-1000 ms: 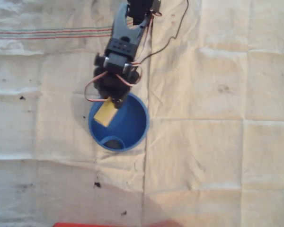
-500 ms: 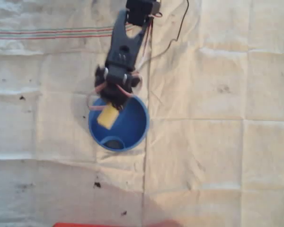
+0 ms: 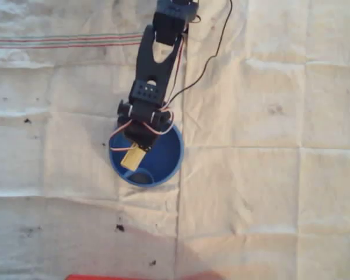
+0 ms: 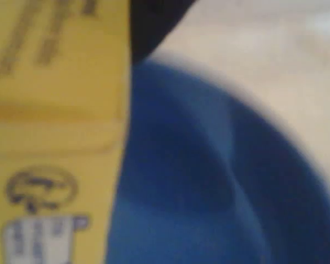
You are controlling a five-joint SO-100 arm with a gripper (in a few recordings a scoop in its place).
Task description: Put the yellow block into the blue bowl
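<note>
Yellow block [image 3: 131, 158], one in number, sits at the tip of the single black arm's gripper [image 3: 135, 149] in the overhead view, held over the inside of the blue bowl. The fingers are hidden under the wrist and its looping wires, so the closed grip is read from the block hanging at the tip above the bowl's floor rather than seen directly. The block lies within the bowl's outline, toward its left side as that view shows it, tilted with its lower end pointing down-left.

In the wrist view the yellow block [image 4: 55, 132] takes up the left part of the picture, very close and blurred, with dark printed marks and a small pale panel on its face; a dark part of the gripper shows at the top edge beside it.

One blue bowl [image 3: 166, 157] stands on the creased pale cloth [image 3: 268, 175], and its blue inner wall [image 4: 209, 192] curves behind the block in the wrist view. A small darker ring mark [image 3: 141, 177] lies inside near the bowl's lower rim.
</note>
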